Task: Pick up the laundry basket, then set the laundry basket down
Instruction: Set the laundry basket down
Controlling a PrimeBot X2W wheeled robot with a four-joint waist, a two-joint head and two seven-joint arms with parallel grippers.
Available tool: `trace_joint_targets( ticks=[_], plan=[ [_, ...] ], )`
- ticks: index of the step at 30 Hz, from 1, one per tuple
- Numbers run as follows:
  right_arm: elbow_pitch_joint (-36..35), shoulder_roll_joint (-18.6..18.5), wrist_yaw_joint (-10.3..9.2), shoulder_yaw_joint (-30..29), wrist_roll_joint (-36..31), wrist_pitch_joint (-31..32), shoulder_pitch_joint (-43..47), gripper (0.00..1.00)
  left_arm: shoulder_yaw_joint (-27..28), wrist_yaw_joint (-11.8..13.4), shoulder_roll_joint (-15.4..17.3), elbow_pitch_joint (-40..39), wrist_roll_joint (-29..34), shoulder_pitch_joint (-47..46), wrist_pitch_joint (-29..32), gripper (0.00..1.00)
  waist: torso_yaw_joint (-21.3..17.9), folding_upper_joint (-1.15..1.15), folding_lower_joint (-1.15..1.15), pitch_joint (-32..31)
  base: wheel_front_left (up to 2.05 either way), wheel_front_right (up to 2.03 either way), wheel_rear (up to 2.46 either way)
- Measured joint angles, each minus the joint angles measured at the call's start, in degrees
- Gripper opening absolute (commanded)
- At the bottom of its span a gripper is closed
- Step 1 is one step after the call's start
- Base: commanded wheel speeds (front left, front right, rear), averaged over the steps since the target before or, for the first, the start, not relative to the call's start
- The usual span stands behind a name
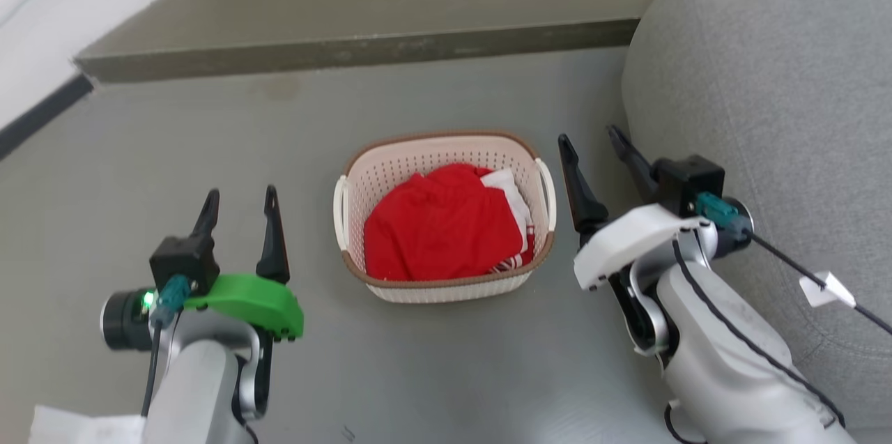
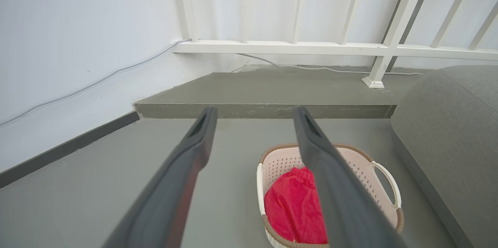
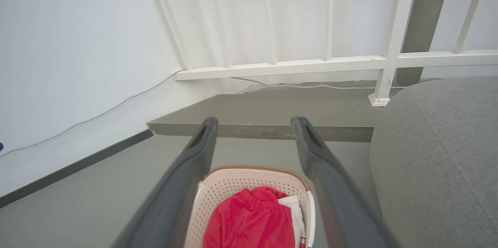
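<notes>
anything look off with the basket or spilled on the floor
Nothing stands out. The laundry basket sits upright on the floor, with the red cloth wholly inside. The left gripper and right gripper flank it, open, not touching it.

The laundry basket [image 1: 446,285] is set on the floor [image 1: 209,137] between left gripper [image 1: 240,196] and right gripper [image 1: 589,137], touched by neither. In it cloth [image 1: 439,228] is held. A step [image 1: 362,12] is seen ahead of both, and a probable sofa [image 1: 766,81] just right of the right gripper.
</notes>
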Motion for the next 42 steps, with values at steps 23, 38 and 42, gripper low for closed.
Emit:
trace_joint_targets(
  ticks=[23, 38, 42],
  plan=[
    [-8.14, 1.52, 0.0, -7.14, -6.02, 0.0, 15.16, 1.0, 2.88, 0.25, 0.01, -6.57, 2.92, 11.68, 0.0, 1.0, -0.58, 0.0, 0.0, -6.67, 0.0, 0.0, 0.0],
    [-11.22, 1.72, -0.01, -9.0, -8.03, 0.0, 18.39, 1.0, 3.88, 0.42, -0.14, -9.16, 3.52, 13.9, 0.0, 1.0, -0.8, 0.0, 0.0, -6.83, 0.0, 0.0, 0.0],
    [-11.61, 1.8, -0.01, -9.12, -8.51, 0.0, 18.68, 1.0, 4.0, 0.42, -0.19, -9.22, 3.67, 14.63, 0.0, 1.0, -0.83, 0.0, 0.0, -6.77, 0.0, 0.0, 0.0]
  ],
)
